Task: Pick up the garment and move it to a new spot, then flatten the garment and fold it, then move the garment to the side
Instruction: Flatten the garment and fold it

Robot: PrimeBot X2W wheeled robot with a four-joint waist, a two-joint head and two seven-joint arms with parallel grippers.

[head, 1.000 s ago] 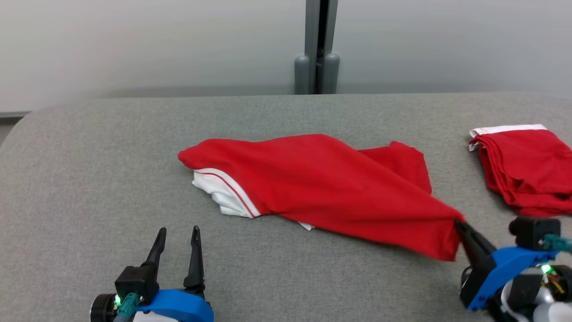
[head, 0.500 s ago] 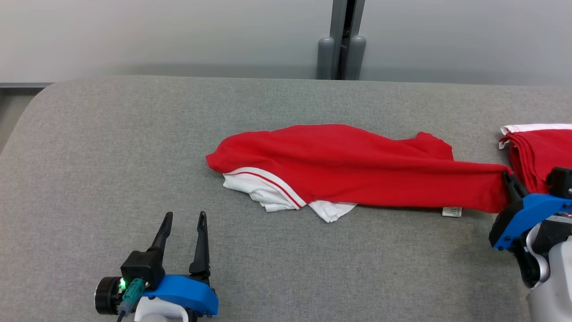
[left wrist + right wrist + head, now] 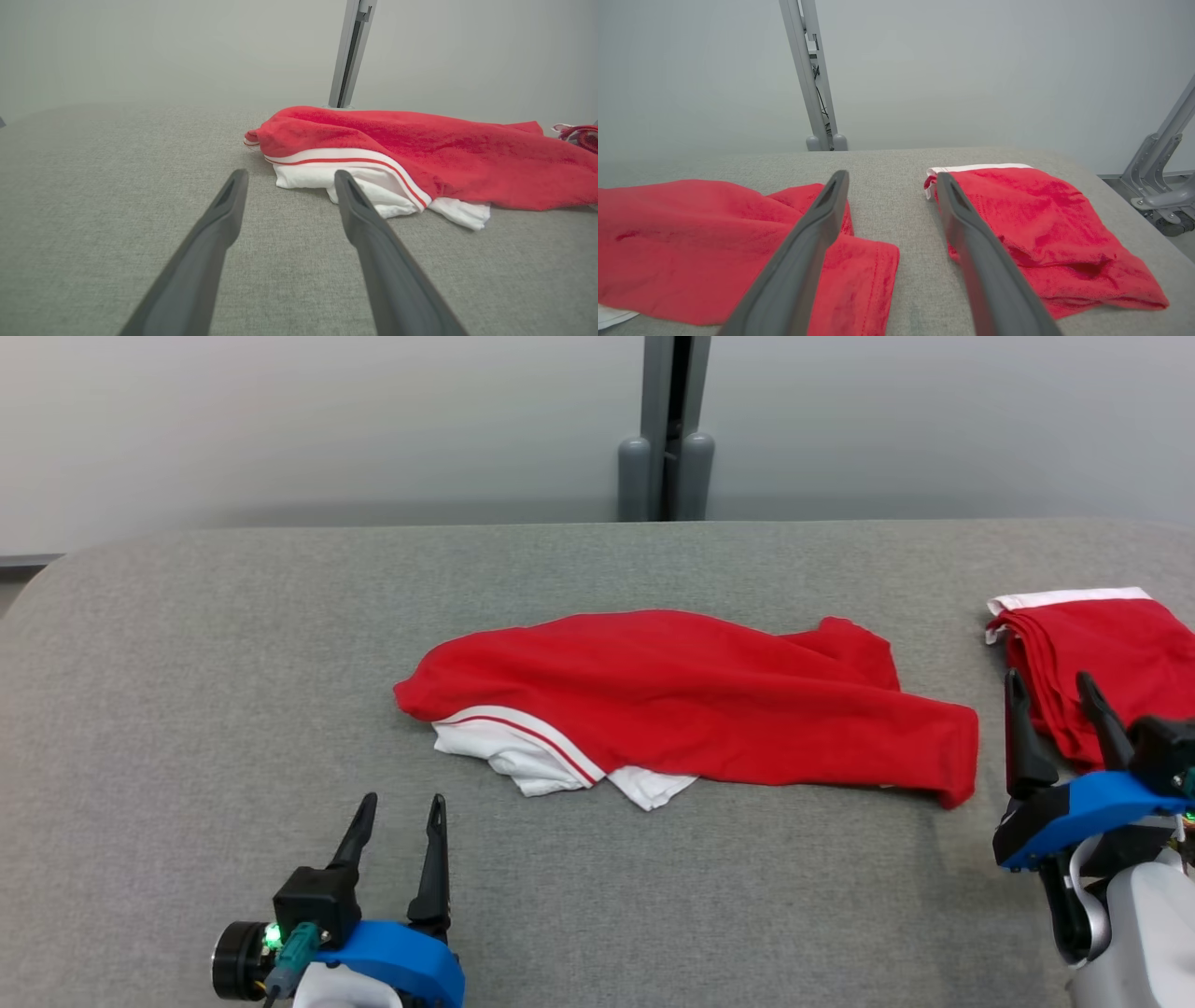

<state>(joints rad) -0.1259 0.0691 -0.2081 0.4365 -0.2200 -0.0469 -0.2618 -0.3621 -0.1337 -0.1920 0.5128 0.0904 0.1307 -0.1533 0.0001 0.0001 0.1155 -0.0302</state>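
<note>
We see left gripper (image 3: pixel 287 179) spread over grey table (image 3: pixel 93 186), red-and-white garment (image 3: pixel 411 154) crumpled just ahead.

Folded red cloth (image 3: pixel 1111 649) on grey table (image 3: pixel 187 709)

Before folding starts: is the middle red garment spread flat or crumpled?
Crumpled. The middle red garment lies in ridges, doubled over its white striped part.

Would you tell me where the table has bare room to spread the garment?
Widest bare stretch: the table's left part, from the garment to the rounded corner. The near strip between left gripper and right gripper is also free. Crowded at right, by the folded pile.
</note>
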